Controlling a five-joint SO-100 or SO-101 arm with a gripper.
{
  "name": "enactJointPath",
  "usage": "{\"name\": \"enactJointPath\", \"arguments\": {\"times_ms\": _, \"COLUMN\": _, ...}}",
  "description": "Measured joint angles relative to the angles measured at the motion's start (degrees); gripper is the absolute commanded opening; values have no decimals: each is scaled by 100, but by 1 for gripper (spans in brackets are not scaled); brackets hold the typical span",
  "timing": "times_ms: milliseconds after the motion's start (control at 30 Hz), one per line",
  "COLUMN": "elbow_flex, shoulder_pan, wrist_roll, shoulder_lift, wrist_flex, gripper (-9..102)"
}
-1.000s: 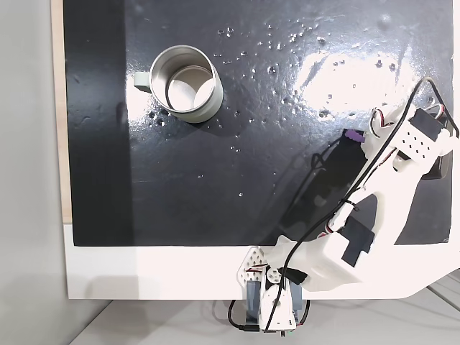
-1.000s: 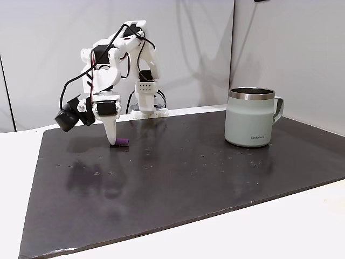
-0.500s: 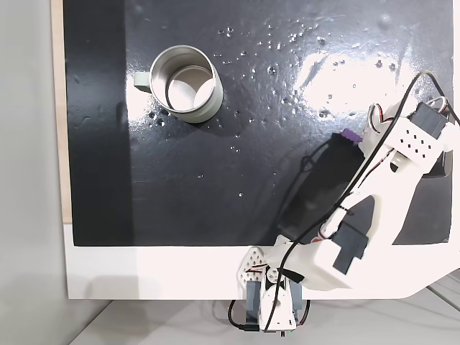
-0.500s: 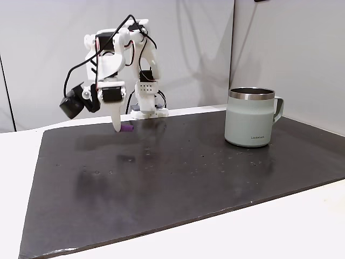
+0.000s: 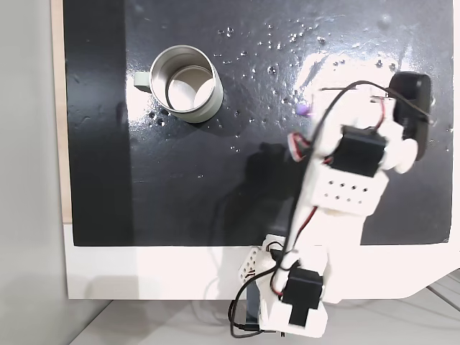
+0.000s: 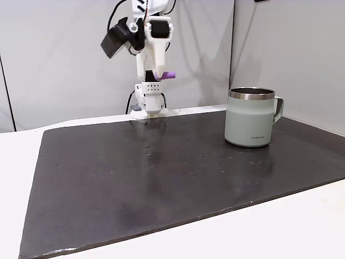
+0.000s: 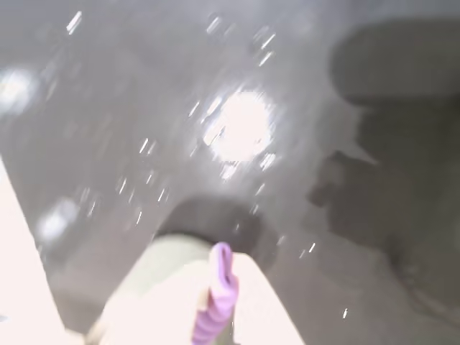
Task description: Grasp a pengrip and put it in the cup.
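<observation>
The pengrip (image 6: pixel 168 75) is a tiny purple ribbed cylinder, held high above the black mat with my gripper (image 6: pixel 161 74) shut on it. In a fixed view from above, the pengrip (image 5: pixel 303 109) pokes out at the gripper (image 5: pixel 307 112), right of the mat's middle. The blurred wrist view shows the pengrip (image 7: pixel 215 296) between pale fingers (image 7: pixel 255 309) at the bottom edge. The cup (image 5: pixel 185 83) is a pale grey-green mug with a shiny inside, upright at the mat's upper left, well apart from the gripper. From the side, the cup (image 6: pixel 252 117) stands to the right.
A black mat (image 5: pixel 215 187) with small glinting specks covers most of the white table (image 5: pixel 144 273). The arm's base (image 5: pixel 287 302) sits at the mat's near edge in the view from above, at the back (image 6: pixel 149 106) in the side view.
The gripper has lifted the pengrip off the mat, risen high, and swung toward the cup's side. The arm has risen and reaches out from its base over the mat. The cup has not moved.
</observation>
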Motion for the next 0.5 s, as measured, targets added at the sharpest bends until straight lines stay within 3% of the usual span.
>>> {"name": "enactJointPath", "arguments": {"times_ms": 500, "elbow_flex": -677, "shoulder_pan": -2558, "wrist_roll": 712, "shoulder_lift": -79, "wrist_flex": -220, "gripper": 0}}
